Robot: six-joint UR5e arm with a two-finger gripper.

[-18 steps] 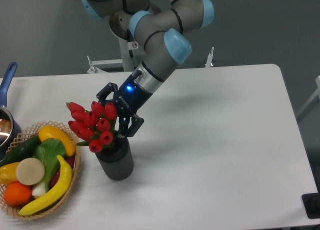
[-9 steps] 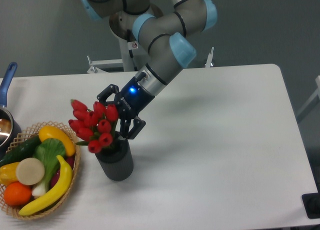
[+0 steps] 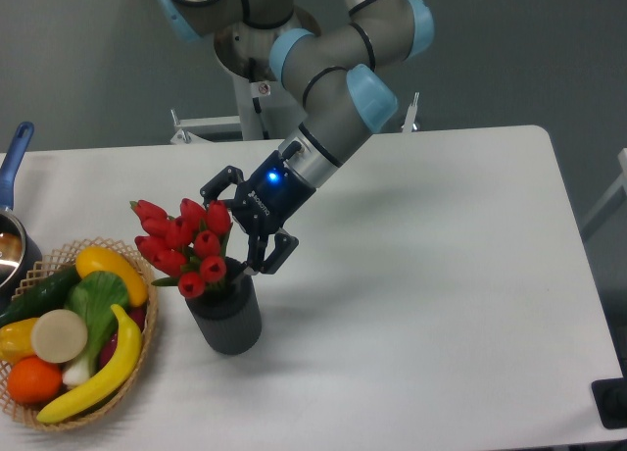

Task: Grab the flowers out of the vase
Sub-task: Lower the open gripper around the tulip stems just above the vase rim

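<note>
The flowers (image 3: 183, 245), a bunch of red tulip buds with green leaves, stand in the dark grey ribbed vase (image 3: 231, 323) at the front left of the table. Their heads lean left, toward the basket. My gripper (image 3: 236, 231) comes in from the upper right, tilted down toward the bunch. Its black fingers (image 3: 277, 252) are spread apart, so it is open. The right edge of the bunch sits at the mouth of the gripper. I cannot tell whether the fingers touch the buds. The stems are hidden inside the vase.
A wicker basket (image 3: 147, 333) of fruit and vegetables sits just left of the vase, almost touching it. A metal pot with a blue handle (image 3: 14, 152) is at the far left edge. The white table (image 3: 421, 294) stretches to the right.
The gripper and forearm have shifted a little to the right. The flowers swayed slightly but stay in the vase. The fingers remain spread.
</note>
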